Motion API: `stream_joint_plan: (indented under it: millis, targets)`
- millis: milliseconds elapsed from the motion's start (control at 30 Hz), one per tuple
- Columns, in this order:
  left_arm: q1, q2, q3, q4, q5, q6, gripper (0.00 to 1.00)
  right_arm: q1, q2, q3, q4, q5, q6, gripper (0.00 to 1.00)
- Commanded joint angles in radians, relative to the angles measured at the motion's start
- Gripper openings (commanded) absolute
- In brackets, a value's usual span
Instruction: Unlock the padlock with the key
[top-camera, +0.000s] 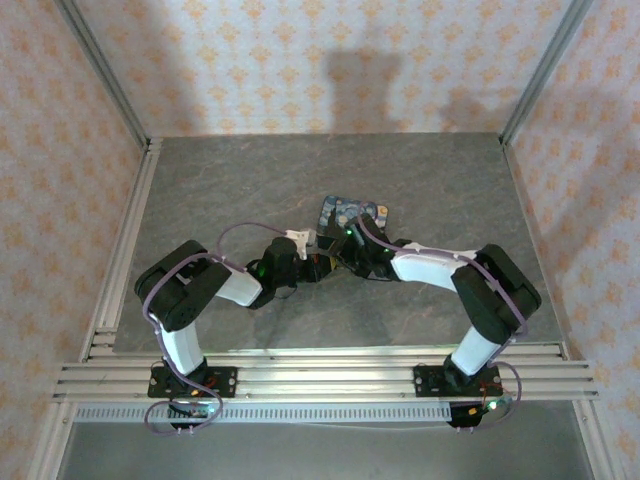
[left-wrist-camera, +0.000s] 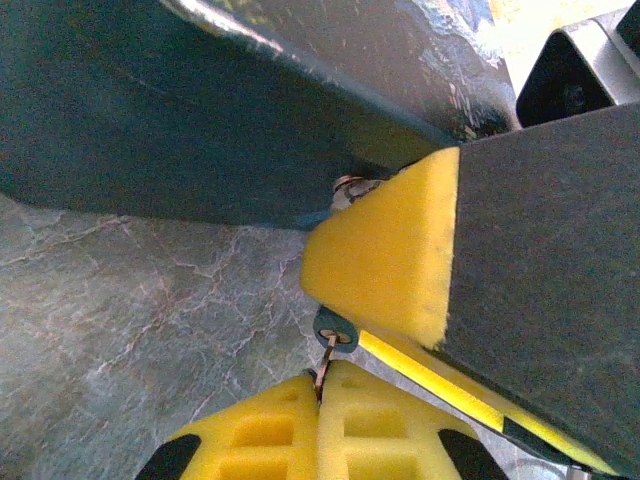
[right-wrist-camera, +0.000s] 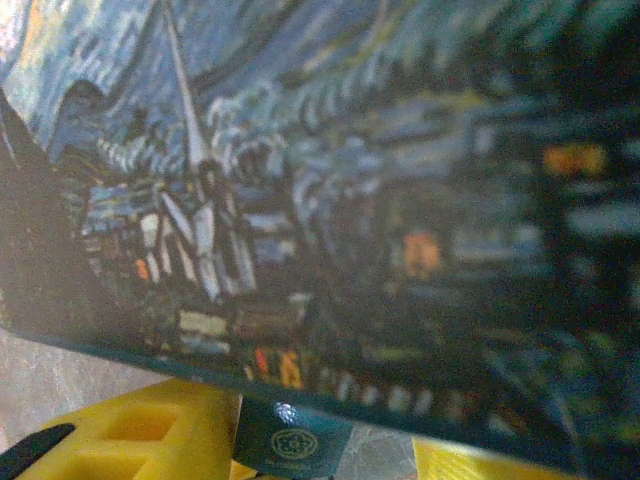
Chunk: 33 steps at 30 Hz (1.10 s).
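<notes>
With the left gripper, jaws pressed together on the key, I present its tip to the padlock hanging at the tin box edge, mid worktop, while the right gripper, jaws spread either side of the padlock, stands to brace it against twisting.

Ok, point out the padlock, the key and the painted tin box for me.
padlock (right-wrist-camera: 292, 443): right wrist view, blue body, at the round emblem.
key (left-wrist-camera: 323, 368): left wrist view, middle of its thin shaft.
tin box (right-wrist-camera: 330, 200): right wrist view, its painted face.
</notes>
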Motion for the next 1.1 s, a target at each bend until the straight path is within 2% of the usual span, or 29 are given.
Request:
stream_joint_plan:
  millis: [0,467,500,600,733,800,867,1067]
  targets:
    - [-0.012,-0.047,0.019,-0.026,0.010,0.052,0.00,0.007,0.011,0.038,-0.017,0.024,-0.013,0.38]
    - [-0.012,-0.095,0.019,-0.094,-0.002,0.099,0.00,0.008,0.001,0.076,-0.090,0.062,-0.060,0.00]
    - [-0.012,-0.099,0.020,-0.101,-0.003,0.100,0.03,0.008,0.001,0.075,-0.091,0.062,-0.059,0.00]
    - [-0.011,-0.120,0.024,-0.146,-0.017,0.110,0.29,0.008,-0.006,0.076,-0.103,0.066,-0.058,0.00]
    - [-0.006,-0.182,0.015,-0.233,-0.038,0.147,0.43,0.008,-0.013,0.083,-0.119,0.070,-0.061,0.00]
    - [0.003,-0.210,0.007,-0.258,-0.041,0.149,0.48,0.008,-0.014,0.090,-0.129,0.070,-0.063,0.00]
    - [0.019,-0.229,-0.006,-0.252,-0.025,0.138,0.49,0.008,-0.013,0.093,-0.131,0.067,-0.061,0.00]
    - [0.033,-0.188,-0.019,-0.168,0.057,0.104,0.44,0.008,-0.004,0.105,-0.129,0.038,-0.042,0.00]
